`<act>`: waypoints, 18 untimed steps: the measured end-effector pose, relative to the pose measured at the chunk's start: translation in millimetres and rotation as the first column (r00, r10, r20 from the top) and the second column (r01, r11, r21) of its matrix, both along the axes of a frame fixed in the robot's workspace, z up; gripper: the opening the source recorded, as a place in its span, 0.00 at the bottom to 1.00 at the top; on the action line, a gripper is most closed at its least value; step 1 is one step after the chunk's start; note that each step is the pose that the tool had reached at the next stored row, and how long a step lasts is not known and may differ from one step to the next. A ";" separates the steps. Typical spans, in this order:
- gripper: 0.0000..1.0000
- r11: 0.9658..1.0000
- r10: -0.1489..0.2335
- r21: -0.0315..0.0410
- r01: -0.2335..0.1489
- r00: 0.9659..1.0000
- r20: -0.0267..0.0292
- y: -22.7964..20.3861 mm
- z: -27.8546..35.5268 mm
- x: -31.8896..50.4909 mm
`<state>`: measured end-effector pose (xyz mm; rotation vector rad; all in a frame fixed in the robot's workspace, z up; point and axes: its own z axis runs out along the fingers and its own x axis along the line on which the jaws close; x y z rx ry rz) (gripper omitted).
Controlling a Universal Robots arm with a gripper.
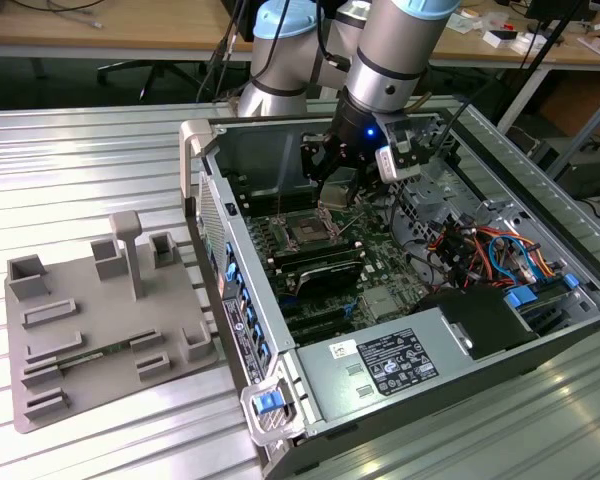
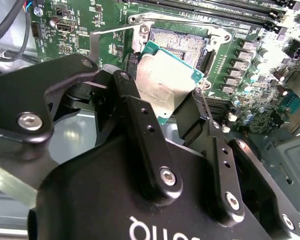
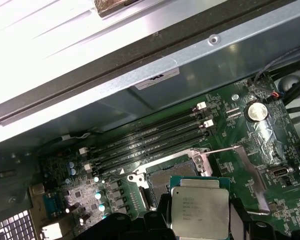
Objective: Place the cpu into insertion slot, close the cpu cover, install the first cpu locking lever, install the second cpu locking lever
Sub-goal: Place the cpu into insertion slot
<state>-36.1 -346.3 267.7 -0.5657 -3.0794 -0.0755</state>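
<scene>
Gripper (image 2: 162,107): black, two fingers (image 2: 127,95), clamped on opposite edges of the cpu (image 2: 165,80). In the exterior view the gripper (image 1: 337,180) hangs from the arm (image 1: 390,50), directly above the slot (image 1: 308,232).

Cpu: square chip with a silver-grey top and a green rim. It is held in the fingers above the slot and is not seated. In both wrist views it overlaps one edge of the slot (image 2: 182,42), and the rest of the pin field lies bare. In the first wrist view the cpu (image 3: 200,207) shows top-up.

Slot (image 3: 172,167): dark square socket with a silver metal rim, uncovered.

Cover (image 3: 250,172): silver frame plate, swung open, standing up from one side of the slot and apart from the cpu.

Motherboard (image 3: 270,140): green, surrounding the slot.

Memory slots (image 3: 150,142): long and black, in a row just beside the slot.

Coin cell (image 3: 255,111): round and silver, near the slot.

Case (image 1: 220,215): open side up, with the slot inside it.

Power supply (image 1: 400,360): grey box inside the case, well apart from the slot.

Cables (image 1: 490,250): orange and blue bundle inside the case, well apart from the slot.

Tray (image 1: 80,330): grey, with raised blocks, outside the case and well apart from the slot.
</scene>
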 end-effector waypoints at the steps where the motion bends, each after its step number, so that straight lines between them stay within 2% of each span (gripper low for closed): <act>1: 0.55 1.000 -0.001 0.000 0.001 1.000 0.000 0.0 0.0 0.0; 18: 0.55 1.000 -0.030 0.000 0.030 1.000 0.000 0.0 -0.3 0.0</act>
